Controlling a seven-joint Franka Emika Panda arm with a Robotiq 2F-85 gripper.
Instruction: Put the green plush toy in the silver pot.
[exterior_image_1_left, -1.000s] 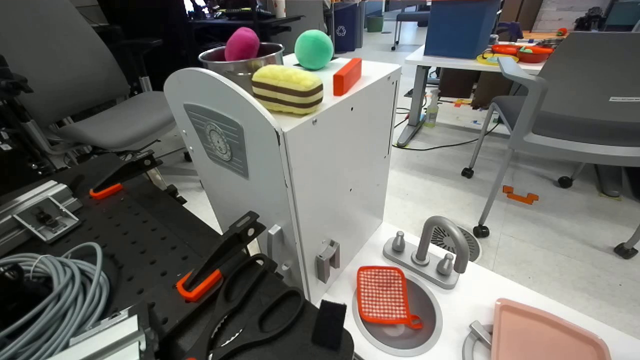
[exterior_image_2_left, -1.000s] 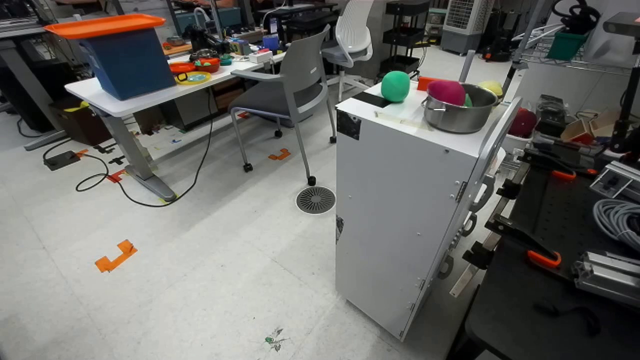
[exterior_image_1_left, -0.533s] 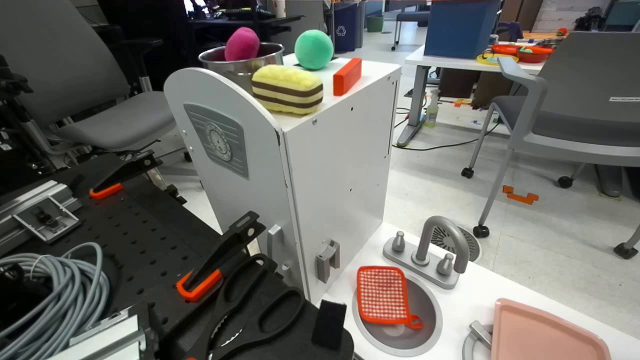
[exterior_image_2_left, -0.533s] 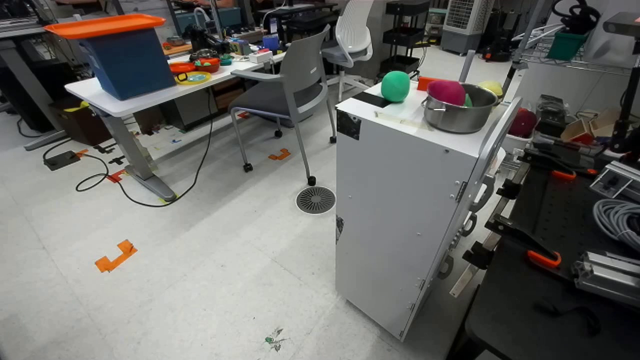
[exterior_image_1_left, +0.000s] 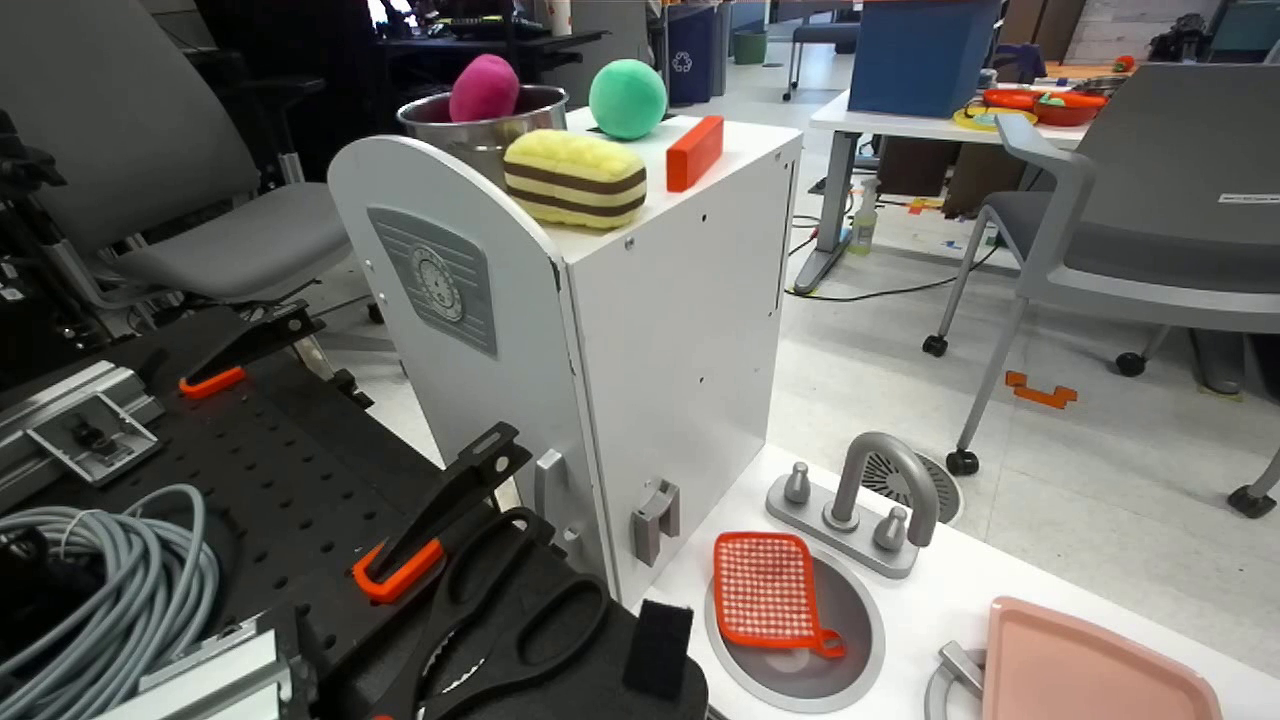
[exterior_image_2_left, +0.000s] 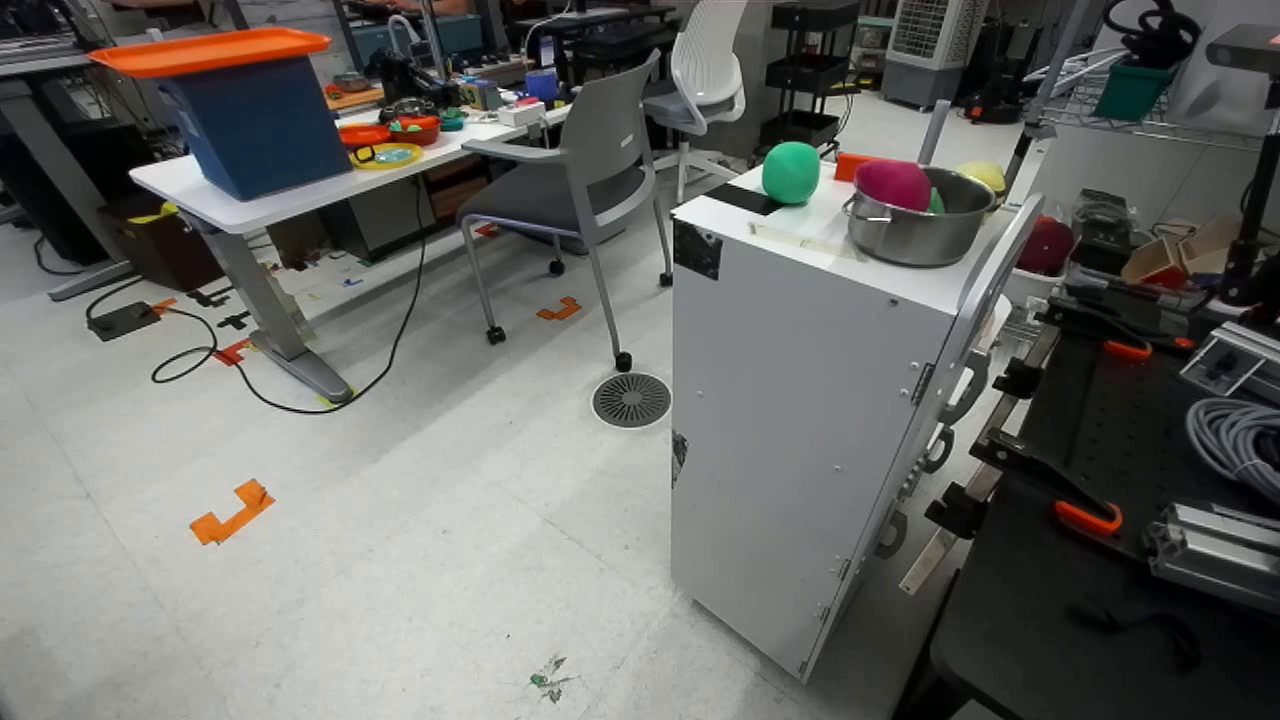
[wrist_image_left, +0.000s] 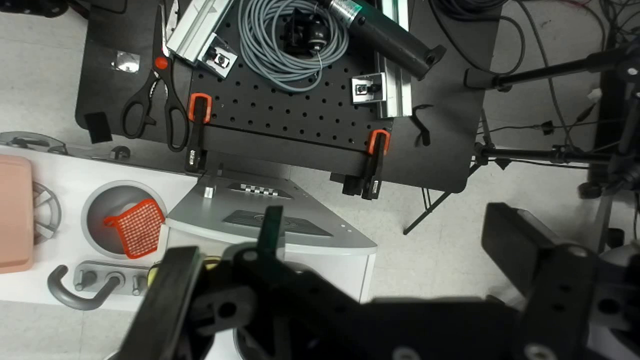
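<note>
Toy, green plush (exterior_image_1_left: 627, 98): on the white cabinet top (exterior_image_1_left: 745, 145), below the jaws, well apart from them
Silver pot (exterior_image_2_left: 915, 238): near the toy, also below the jaws; pink ball (exterior_image_1_left: 484, 88) inside
Yellow striped block (exterior_image_1_left: 574, 155): partly hidden behind the jaws in the wrist view
Jaws: spread wide apart

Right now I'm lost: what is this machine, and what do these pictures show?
The machine is a robot arm, mostly out of sight. The wrist view, from a camera on its wrist, looks down past the black gripper, which stands open; I see nothing held. The two exterior views come from cameras standing apart. Both show a white cabinet; on top sit a green plush toy, an orange block, a yellow striped block and a silver pot with a pink ball in it.
</note>
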